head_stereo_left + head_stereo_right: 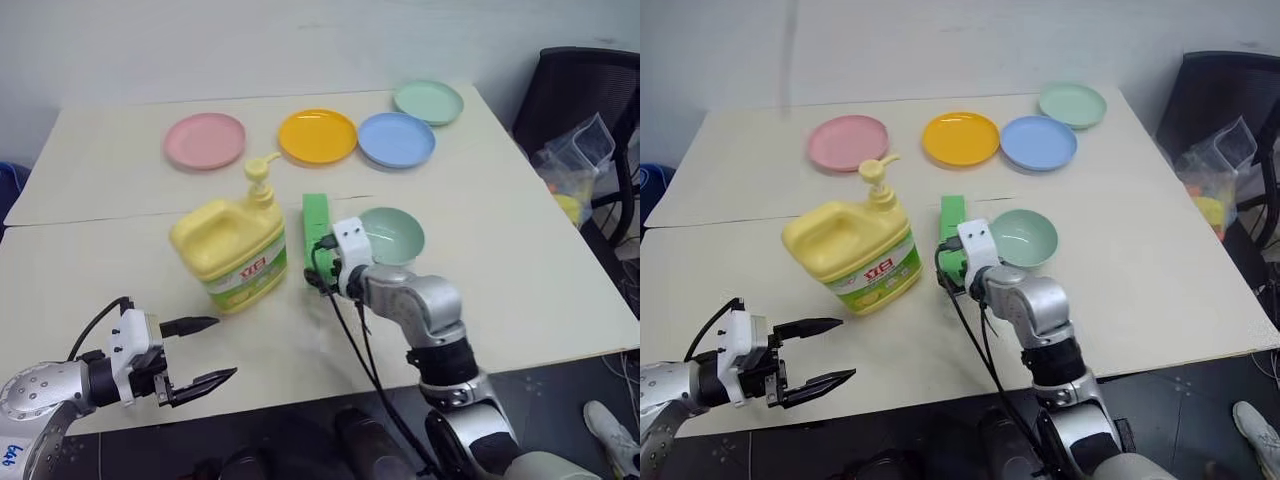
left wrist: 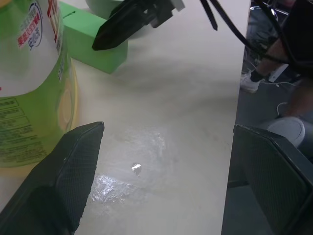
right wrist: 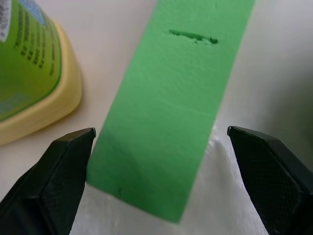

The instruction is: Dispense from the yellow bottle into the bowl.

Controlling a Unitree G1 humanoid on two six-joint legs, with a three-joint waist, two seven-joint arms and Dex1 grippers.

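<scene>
Cream-coloured and wide, the table [image 1: 520, 250] runs from a pale wall at the back to a dark floor at the front, with a seam across its middle.

At about 8 o'clock in the head view, the left hand [image 1: 205, 350] hovers over the front edge, its two black fingers spread wide with nothing between them; they point toward 3 o'clock.

Just beyond it, near the centre at about 10 o'clock from the middle, the yellow bottle [image 1: 232, 250] stands upright on the table, its pump nozzle [image 1: 261, 170] rising from the top and the green-white label facing the front. Behind the bottle, toward 11 o'clock, lies a pink plate [image 1: 205, 140].

Right of the bottle and just beside it, a green block [image 1: 316, 222] lies flat, its long side running from 12 to 6 o'clock. The right hand [image 3: 159, 142] hangs over the near end of this block; in the right wrist view its fingers stand wide apart on either side of the block and do not touch it.

Close to the block, on its 3 o'clock side, sits the bowl [image 1: 393, 235], upright and partly hidden by the right wrist.

Along the back, an orange plate [image 1: 317, 136] lies at 12 o'clock, then a blue plate [image 1: 396, 139] touching it, then a mint-green plate [image 1: 428, 102] at 1 o'clock, overlapping the blue one's rim.

At the far right, a black chair [image 1: 580, 100] stands off the table.
</scene>
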